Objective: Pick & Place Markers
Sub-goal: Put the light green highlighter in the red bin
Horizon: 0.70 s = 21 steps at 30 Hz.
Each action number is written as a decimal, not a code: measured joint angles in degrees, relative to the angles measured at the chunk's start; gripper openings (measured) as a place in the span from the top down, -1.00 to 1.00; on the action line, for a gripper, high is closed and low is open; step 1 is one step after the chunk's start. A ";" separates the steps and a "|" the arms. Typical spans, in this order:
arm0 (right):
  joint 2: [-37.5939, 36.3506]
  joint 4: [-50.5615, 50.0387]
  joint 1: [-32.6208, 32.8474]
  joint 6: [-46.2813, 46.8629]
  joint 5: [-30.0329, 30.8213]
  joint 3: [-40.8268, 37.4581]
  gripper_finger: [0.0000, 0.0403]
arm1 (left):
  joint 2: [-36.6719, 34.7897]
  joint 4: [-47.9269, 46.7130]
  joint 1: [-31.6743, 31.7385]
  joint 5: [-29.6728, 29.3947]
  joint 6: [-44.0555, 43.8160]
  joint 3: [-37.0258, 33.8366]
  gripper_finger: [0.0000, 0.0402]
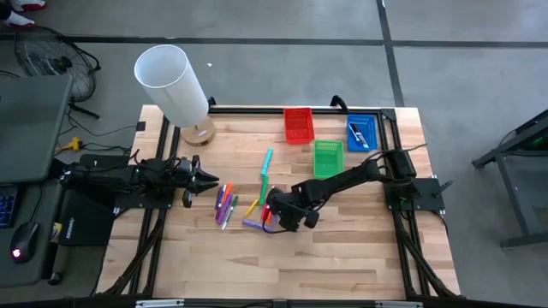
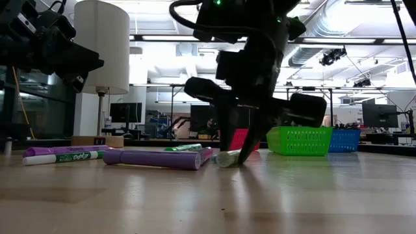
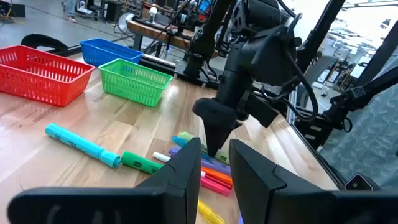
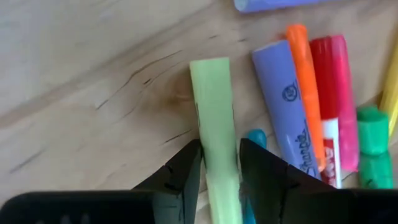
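Several markers lie flat on the wooden table: a cluster (image 1: 224, 204) near the left arm, a teal one (image 1: 266, 161), a green one (image 1: 263, 186) and a purple one (image 2: 156, 158). My right gripper (image 4: 221, 163) points steeply down at table level (image 2: 234, 159), partly open around a light green marker (image 4: 212, 106). That marker lies beside purple (image 4: 287, 106), orange (image 4: 305, 93) and red (image 4: 333, 93) markers. My left gripper (image 1: 210, 180) hovers level at the table's left side with a narrow gap between its fingers and nothing in it. My right gripper straddles the light green marker's two long sides (image 4: 217, 146) with its two fingers, not yet pinching, coming steeply from above with the fingers set across it. The marker lies flat on the wood, one end (image 4: 209, 65) reaching out beyond the fingers. How far back it reaches, I cannot tell.
Red (image 1: 298, 125), green (image 1: 328, 157) and blue (image 1: 361, 133) trays stand at the far right of the table. A lamp with a white shade (image 1: 175, 85) stands on a wooden base at the far left. Bare wood lies along the near edge.
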 joint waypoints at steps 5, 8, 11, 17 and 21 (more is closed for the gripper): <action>0.04 -0.68 -0.02 10.24 -0.70 0.00 0.49 | -0.02 0.00 0.00 0.01 0.01 0.00 0.59; 0.04 -1.60 -0.18 13.92 -1.67 0.00 0.51 | -0.01 0.00 0.00 0.01 0.00 0.00 0.59; 0.04 -2.07 -0.39 15.65 -2.55 0.00 0.58 | -0.01 0.01 0.00 0.01 -0.01 0.00 0.59; 0.04 -2.68 -0.34 19.47 -5.68 0.00 0.72 | -0.01 0.00 0.00 0.00 -0.01 0.00 0.59; 0.04 -3.00 -0.26 26.91 -5.72 -0.02 0.70 | -0.02 0.00 0.00 0.00 0.00 -0.01 0.59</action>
